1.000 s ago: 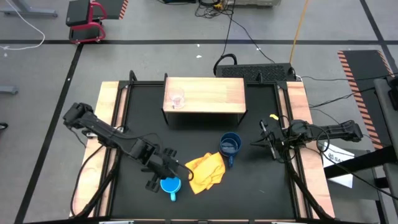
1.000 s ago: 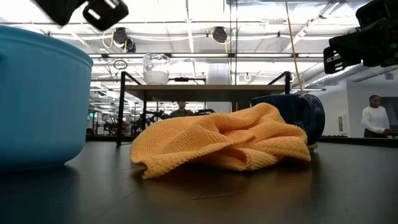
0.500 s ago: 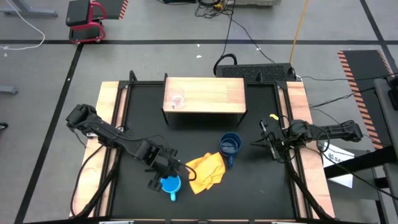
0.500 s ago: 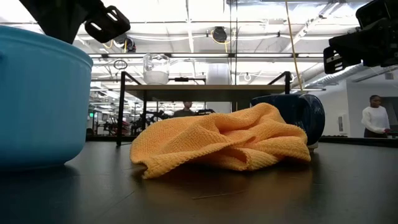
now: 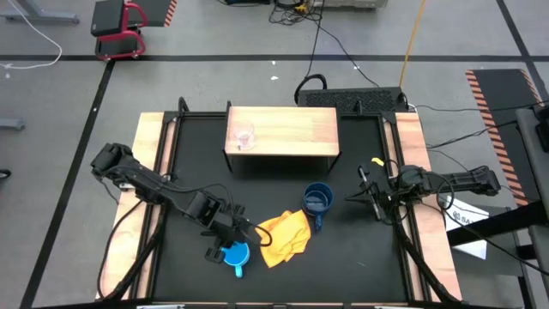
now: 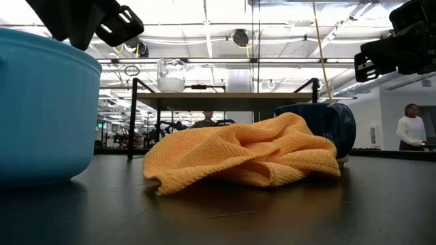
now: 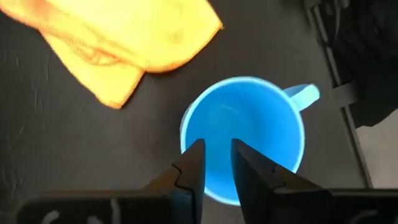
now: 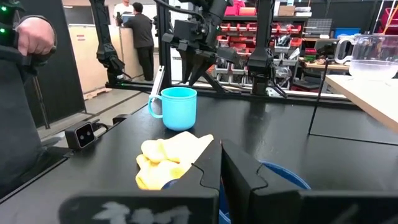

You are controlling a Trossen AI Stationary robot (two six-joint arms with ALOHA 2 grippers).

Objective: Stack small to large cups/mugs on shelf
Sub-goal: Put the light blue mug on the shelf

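The light blue mug point(image 5: 234, 255) stands upright on its base on the black table near the front left, handle toward the near edge. My left gripper point(image 7: 217, 149) hangs just above its mouth, pointing down, fingers a narrow gap apart and touching nothing. The dark blue mug point(image 5: 317, 202) stands upright at mid-table. The clear glass cup point(image 5: 245, 137) stands on the left end of the wooden shelf point(image 5: 292, 130). My right gripper point(image 5: 364, 190) waits shut and empty by the right rail.
A crumpled yellow cloth point(image 5: 283, 236) lies between the two mugs, close to the light blue one. Light wooden rails point(image 5: 154, 172) run along both table sides. A small black camera point(image 8: 81, 134) sits at the near edge. People stand in the room behind.
My left gripper has come down and a little to the right, closing in over the mouth of the light blue mug. The mugs, cloth and glass cup have stayed where they were.
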